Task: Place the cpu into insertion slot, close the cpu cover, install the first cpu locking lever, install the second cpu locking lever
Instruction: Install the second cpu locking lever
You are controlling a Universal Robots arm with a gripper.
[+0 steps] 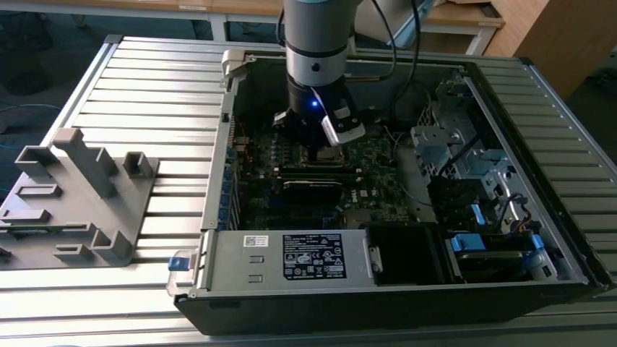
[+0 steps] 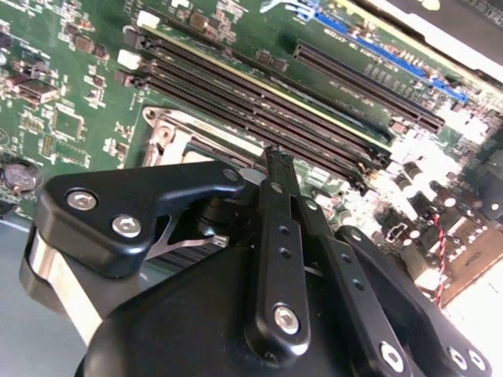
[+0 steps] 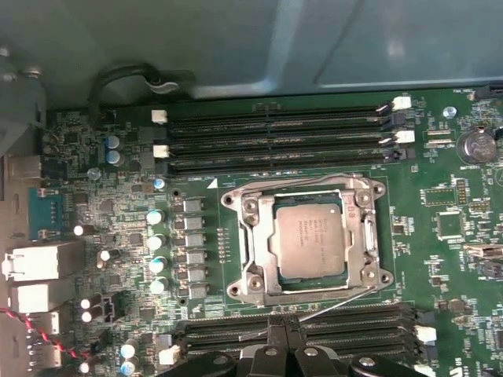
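The grey-brown cpu sits in a silver cpu cover on the green motherboard.

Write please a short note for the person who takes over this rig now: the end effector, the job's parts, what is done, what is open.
End effector: looks shut, holds nothing, low over the motherboard beside the socket.
The cpu: lies flat in the insertion slot.
The cpu cover: lies down around the cpu, which shows through its window.
Done: cpu placed; cover appears closed.
Open: a thin wire lever on the side nearest the end effector runs slanted off the frame and looks unlatched. Whether the other lever is locked, I cannot tell.
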